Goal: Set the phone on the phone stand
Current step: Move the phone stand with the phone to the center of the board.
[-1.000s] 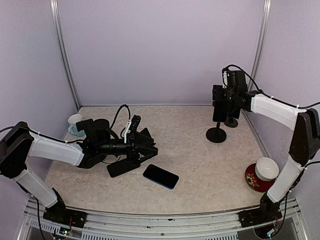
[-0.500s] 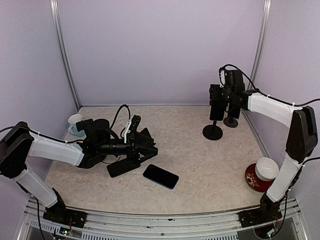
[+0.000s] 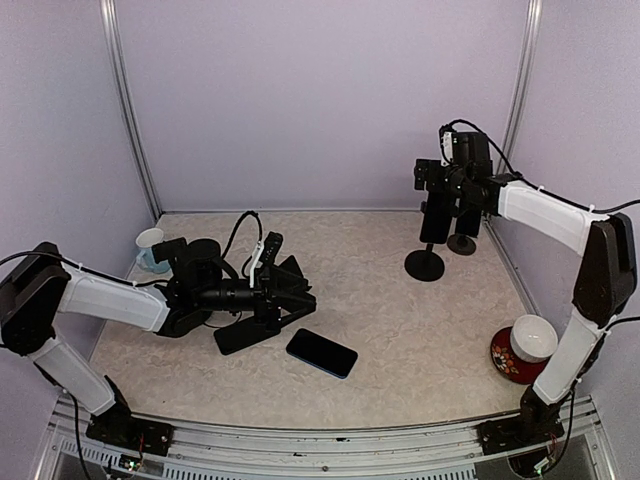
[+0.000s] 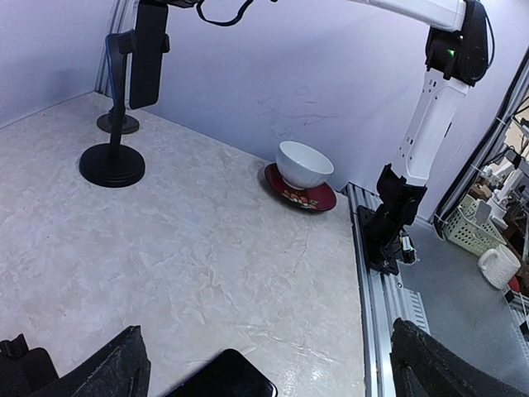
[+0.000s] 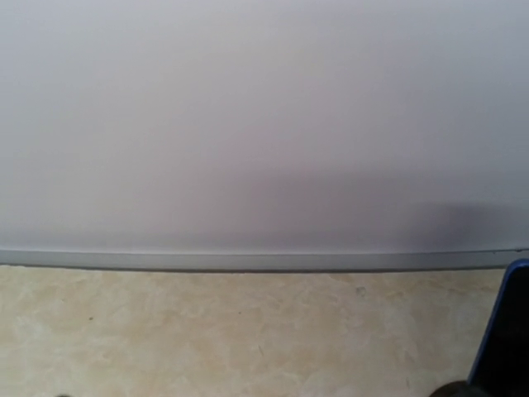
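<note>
The dark phone (image 3: 322, 352) lies flat on the table near the front centre. Its corner shows at the bottom of the left wrist view (image 4: 225, 380). My left gripper (image 3: 290, 305) lies low on the table just left of the phone, open and empty, its fingers (image 4: 124, 364) spread wide. The black phone stand (image 3: 426, 262) stands upright at the back right, with its dark plate (image 4: 147, 58) on a thin post. My right gripper (image 3: 430, 178) hovers at the top of that plate. Its wrist view shows wall, table and a blue-edged holder, with the jaws spread to the lower corners.
A second black stand (image 3: 462, 243) stands behind the first, near the back right corner; its blue-edged holder (image 5: 504, 331) shows in the right wrist view. A white bowl on a red saucer (image 3: 528, 340) is at the right edge. A small cup (image 3: 150, 245) is at the far left.
The right gripper shifted the phone stand a little to the left, then rose slightly above its plate. The left arm and the phone have not moved.
</note>
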Controlling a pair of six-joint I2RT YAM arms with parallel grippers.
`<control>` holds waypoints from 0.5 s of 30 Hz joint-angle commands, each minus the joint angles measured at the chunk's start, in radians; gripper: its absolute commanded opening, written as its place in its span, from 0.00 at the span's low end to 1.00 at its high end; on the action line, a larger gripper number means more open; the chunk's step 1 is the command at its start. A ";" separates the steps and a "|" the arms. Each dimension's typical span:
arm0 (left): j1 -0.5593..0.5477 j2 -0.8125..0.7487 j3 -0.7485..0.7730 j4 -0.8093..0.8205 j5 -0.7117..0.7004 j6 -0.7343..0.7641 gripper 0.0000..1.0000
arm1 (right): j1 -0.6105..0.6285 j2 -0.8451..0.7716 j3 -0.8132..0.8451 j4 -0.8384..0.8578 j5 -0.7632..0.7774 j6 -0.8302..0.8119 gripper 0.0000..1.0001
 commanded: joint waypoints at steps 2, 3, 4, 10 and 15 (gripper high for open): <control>0.007 0.013 0.005 0.020 0.012 0.004 0.99 | -0.004 -0.087 0.039 -0.018 -0.045 -0.003 1.00; 0.007 0.014 0.005 0.020 0.012 0.004 0.99 | -0.003 -0.103 0.033 -0.019 -0.048 -0.003 1.00; 0.006 0.015 0.005 0.020 0.012 0.003 0.99 | -0.001 -0.120 0.025 -0.019 -0.051 -0.001 1.00; 0.007 0.022 0.007 0.024 0.014 -0.001 0.99 | 0.039 -0.254 -0.050 0.005 -0.050 -0.009 1.00; 0.007 0.025 0.008 0.028 0.018 -0.006 0.99 | 0.103 -0.344 -0.133 0.015 -0.043 -0.043 1.00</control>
